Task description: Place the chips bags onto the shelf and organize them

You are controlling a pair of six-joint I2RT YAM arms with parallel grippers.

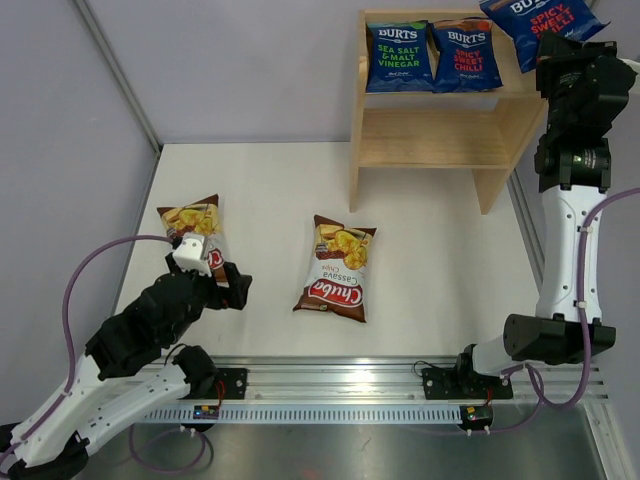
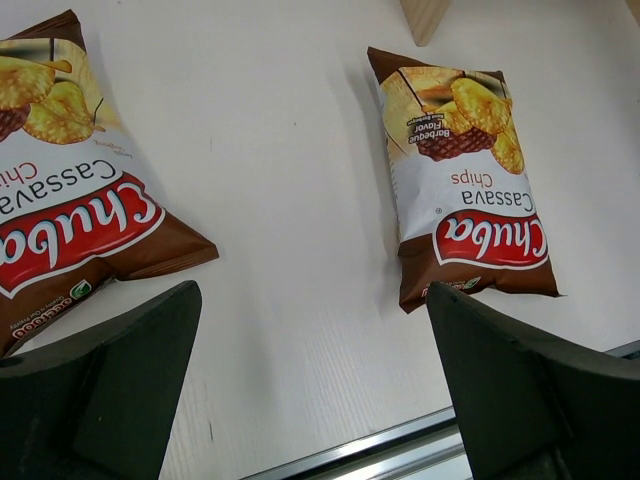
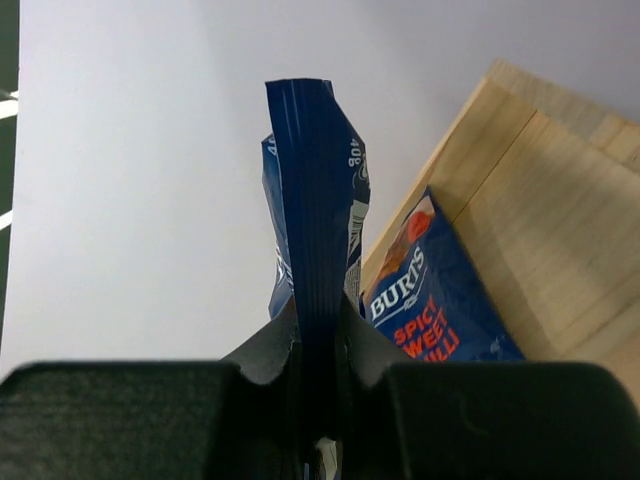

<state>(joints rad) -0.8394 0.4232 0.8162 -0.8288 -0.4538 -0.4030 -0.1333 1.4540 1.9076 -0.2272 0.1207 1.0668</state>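
Observation:
The wooden shelf (image 1: 525, 112) stands at the back right. Two blue BURTS bags, one green-lettered (image 1: 398, 57) and one red-lettered (image 1: 466, 55), lean on its top tier. My right gripper (image 1: 560, 52) is shut on a third BURTS bag (image 1: 538, 25), held tilted above the shelf's right end; in the right wrist view its sealed edge (image 3: 315, 240) sits between the fingers, with the shelved chilli bag (image 3: 430, 300) beside it. Two Chuba bags lie on the table, one at the left (image 1: 193, 225) and one in the middle (image 1: 338, 268). My left gripper (image 2: 315, 380) is open and empty above the table between them.
Grey walls close in the table on the left and back. An aluminium rail (image 1: 340, 385) runs along the near edge. The shelf's lower tier (image 1: 430, 140) holds nothing. A shelf foot (image 2: 425, 18) shows at the top of the left wrist view.

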